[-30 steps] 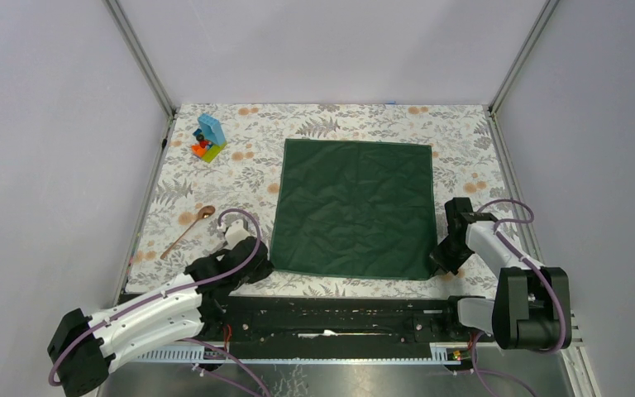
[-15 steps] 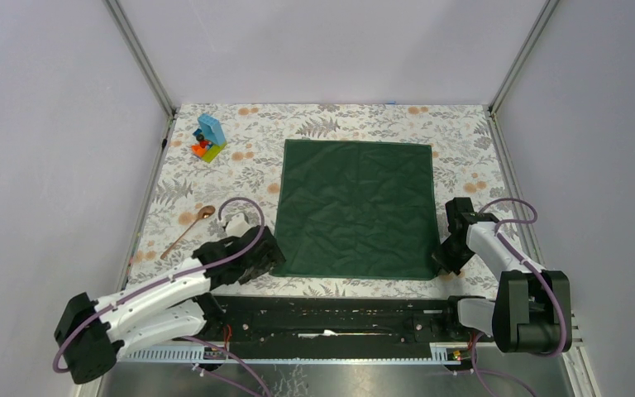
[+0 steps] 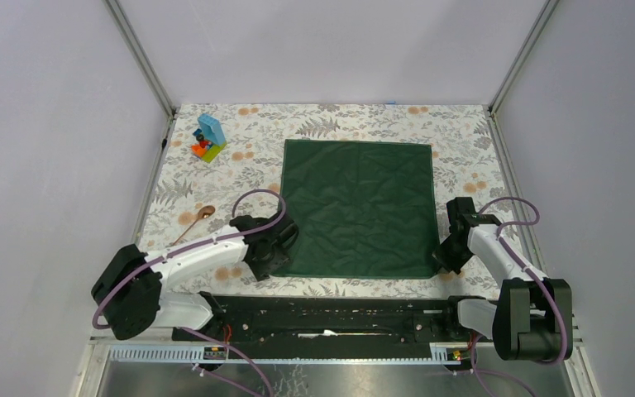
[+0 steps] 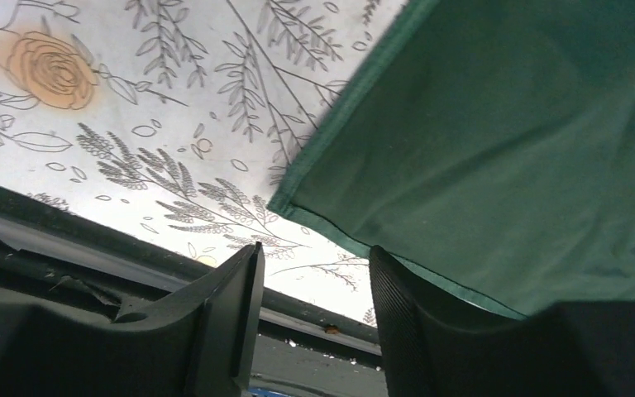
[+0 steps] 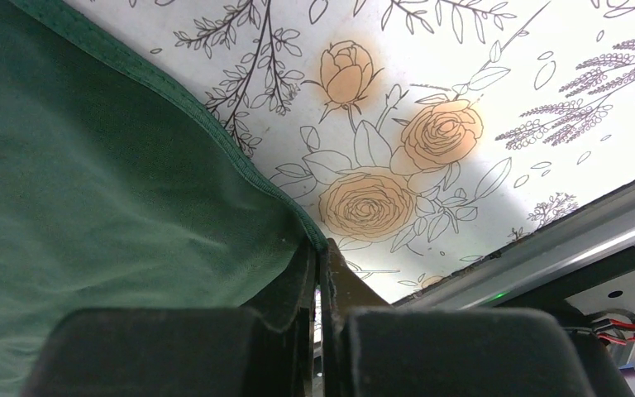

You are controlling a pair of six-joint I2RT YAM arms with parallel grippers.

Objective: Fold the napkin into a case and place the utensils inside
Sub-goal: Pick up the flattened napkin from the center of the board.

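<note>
The dark green napkin (image 3: 355, 207) lies spread flat and unfolded on the floral cloth; no case shape is in view. My left gripper (image 3: 274, 263) is at its near-left corner. In the left wrist view that gripper (image 4: 314, 277) is open, with the napkin corner (image 4: 285, 203) just beyond the gap and nothing between the fingers. My right gripper (image 3: 441, 264) is at the near-right corner. In the right wrist view it (image 5: 321, 252) is shut on the napkin's hem (image 5: 240, 165). Of the utensils, one brownish spoon (image 3: 206, 212) shows, left of the left arm.
A colourful toy block stack (image 3: 209, 138) stands at the far left. The floral table covering (image 3: 215, 178) reaches the frame posts on both sides. A black rail (image 3: 339, 314) runs along the near edge.
My left arm has turned at the napkin's near-left corner, and its gripper has gone from shut to open. The right gripper has stayed shut at the near-right corner.
</note>
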